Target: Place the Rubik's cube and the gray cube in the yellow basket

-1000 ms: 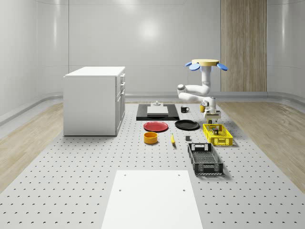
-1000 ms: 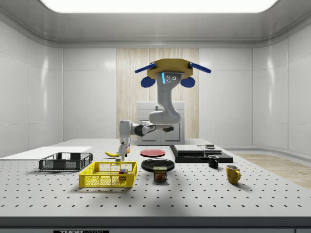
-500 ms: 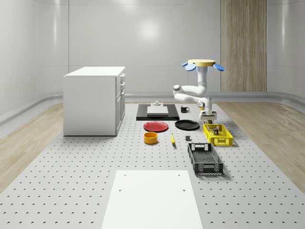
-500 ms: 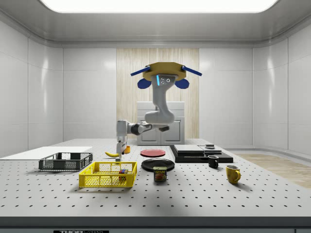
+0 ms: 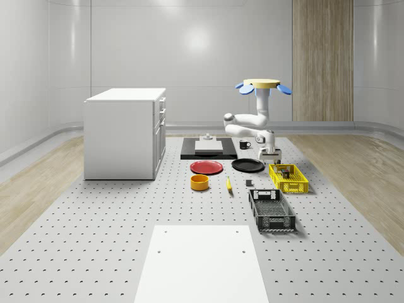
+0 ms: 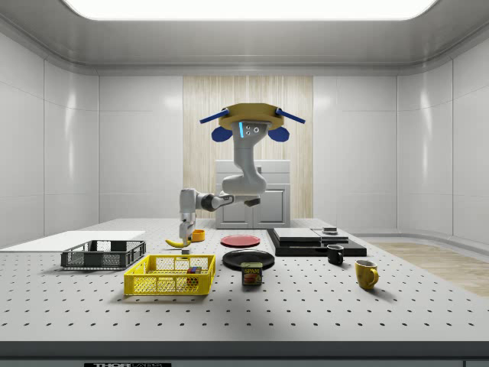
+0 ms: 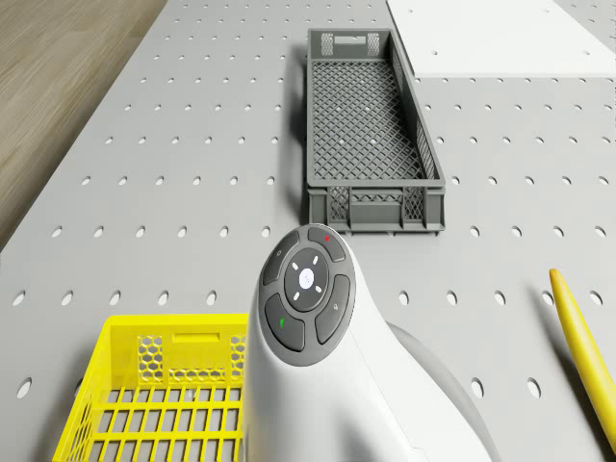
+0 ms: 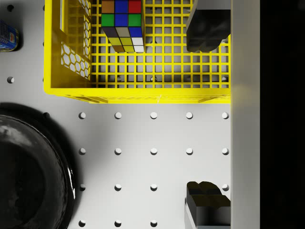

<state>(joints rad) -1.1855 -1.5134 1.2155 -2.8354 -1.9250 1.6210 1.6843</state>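
Observation:
The yellow basket (image 5: 288, 178) (image 6: 170, 275) (image 8: 143, 90) (image 7: 154, 395) stands on the table toward the whole-scene view's right. The Rubik's cube (image 8: 123, 24) (image 6: 193, 273) lies inside it near one end wall. I cannot make out the gray cube. The drone (image 5: 264, 85) (image 6: 246, 122) hovers above the table behind the basket, its arm (image 7: 308, 346) reaching down. My gripper (image 8: 207, 119) (image 5: 270, 153) (image 6: 185, 238) hangs open and empty over bare table just outside the basket's long side wall. One fingertip (image 8: 207, 28) overlaps the basket.
A black plate (image 8: 28, 167) (image 5: 247, 165) lies close beside the gripper. A black crate (image 5: 271, 210) (image 7: 371, 125), banana (image 5: 228, 184) (image 7: 582, 337), orange bowl (image 5: 199, 182), red plate (image 5: 207, 167), can (image 6: 252, 274), two mugs (image 6: 366, 274) and a white cabinet (image 5: 125, 132) stand around.
The drone and arm have shifted toward the whole-scene view's left. The gripper has moved from above the basket to just beyond its long side.

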